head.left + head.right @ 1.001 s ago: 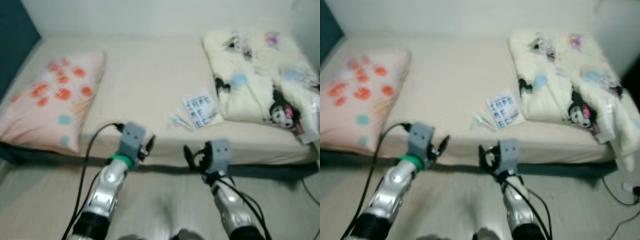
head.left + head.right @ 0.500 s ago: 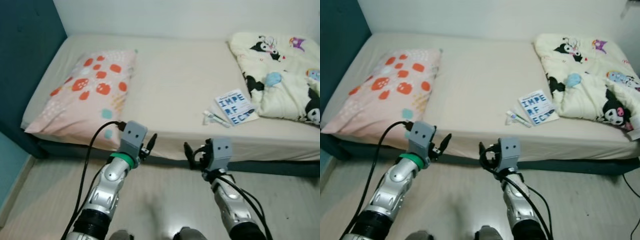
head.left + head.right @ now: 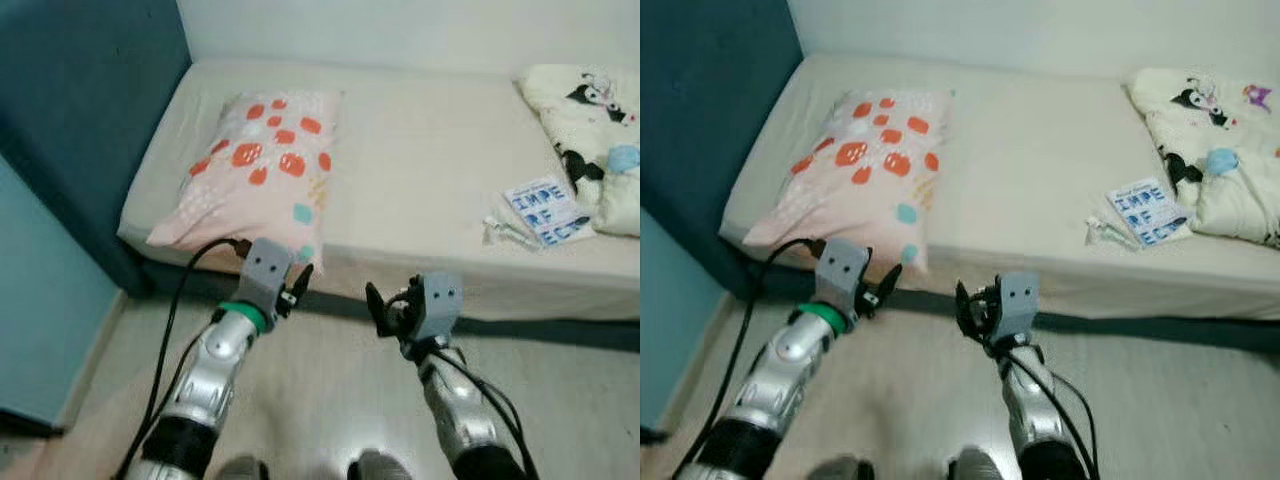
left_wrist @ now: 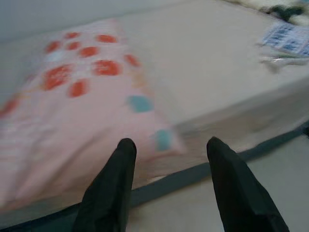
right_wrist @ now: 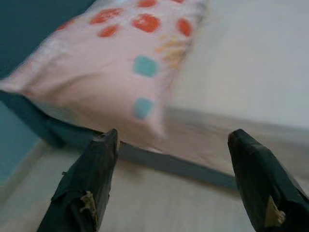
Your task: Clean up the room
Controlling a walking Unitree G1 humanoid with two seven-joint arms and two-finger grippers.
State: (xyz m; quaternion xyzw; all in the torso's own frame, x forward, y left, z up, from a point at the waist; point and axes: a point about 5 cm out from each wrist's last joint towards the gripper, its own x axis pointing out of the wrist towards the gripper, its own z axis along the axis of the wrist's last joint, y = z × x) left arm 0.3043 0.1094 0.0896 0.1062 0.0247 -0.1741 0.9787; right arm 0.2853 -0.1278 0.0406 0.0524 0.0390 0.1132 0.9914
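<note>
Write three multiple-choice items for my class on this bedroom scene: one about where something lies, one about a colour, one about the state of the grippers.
1. The booklet lies
A) on the floor
B) on the bed, beside the cartoon blanket
C) on the pillow

2. The large spots on the pillow are mostly
A) orange-red
B) purple
C) black

3. The left gripper and right gripper are
A) both shut on cloth
B) both open and empty
C) holding the booklet

Answers: 1 B, it rests on the mattress next to the blanket. 2 A, orange-red blotches with a few teal ones. 3 B, each wrist view shows spread fingers with nothing between.

Bare mattress between pillow and booklet; open floor below.
</note>
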